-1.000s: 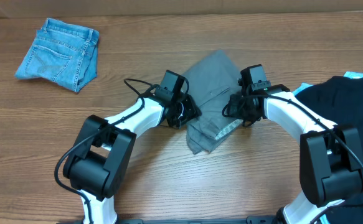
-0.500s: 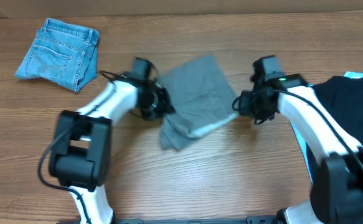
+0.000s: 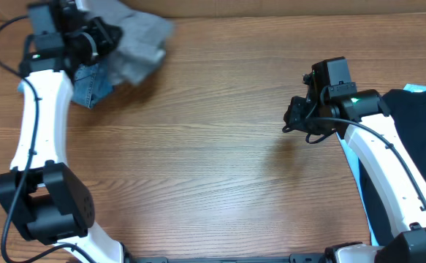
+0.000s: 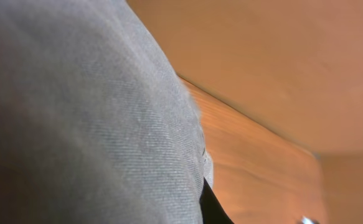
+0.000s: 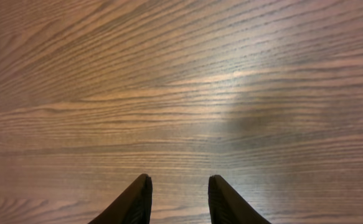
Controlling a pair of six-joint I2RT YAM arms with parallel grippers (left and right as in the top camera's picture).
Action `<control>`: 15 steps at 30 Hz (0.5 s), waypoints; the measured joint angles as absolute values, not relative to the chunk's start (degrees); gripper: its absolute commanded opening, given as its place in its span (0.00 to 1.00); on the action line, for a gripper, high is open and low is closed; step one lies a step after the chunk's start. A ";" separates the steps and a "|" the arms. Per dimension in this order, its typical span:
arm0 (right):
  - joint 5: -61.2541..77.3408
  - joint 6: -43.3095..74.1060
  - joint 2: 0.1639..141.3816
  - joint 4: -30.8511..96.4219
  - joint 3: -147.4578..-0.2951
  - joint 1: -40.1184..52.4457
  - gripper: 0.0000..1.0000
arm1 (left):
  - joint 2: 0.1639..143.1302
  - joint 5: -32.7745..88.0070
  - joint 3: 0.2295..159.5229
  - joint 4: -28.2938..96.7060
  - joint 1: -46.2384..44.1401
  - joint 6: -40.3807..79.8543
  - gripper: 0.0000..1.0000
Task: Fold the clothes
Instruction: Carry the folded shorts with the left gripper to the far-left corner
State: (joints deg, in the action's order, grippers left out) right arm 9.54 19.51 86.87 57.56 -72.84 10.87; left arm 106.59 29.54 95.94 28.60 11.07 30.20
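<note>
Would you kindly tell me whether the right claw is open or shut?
Open and empty: the right claw shows its two fingertips apart in the wrist view, with only wooden table between them.

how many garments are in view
3: grey shorts in the left gripper at the far-left corner, blue denim partly under them, black garment at the right edge; more may be hidden.
</note>
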 measured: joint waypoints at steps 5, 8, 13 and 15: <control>10.13 19.53 86.87 59.44 -72.84 10.87 0.33 | 108.22 25.45 95.94 28.67 16.21 25.34 0.04; 10.24 19.51 86.87 60.58 -72.84 10.87 0.33 | 110.06 24.97 95.94 28.88 18.48 22.68 0.16; 10.26 19.53 86.87 61.58 -72.84 10.87 0.33 | 111.90 23.27 95.94 34.15 22.74 21.06 0.98; 10.28 19.51 86.87 61.98 -72.84 10.87 0.33 | 111.90 22.41 96.25 37.76 26.17 21.08 1.00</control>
State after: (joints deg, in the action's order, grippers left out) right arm 10.28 19.51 86.87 61.98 -72.84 10.87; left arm 111.90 22.41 96.25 37.76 26.17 21.08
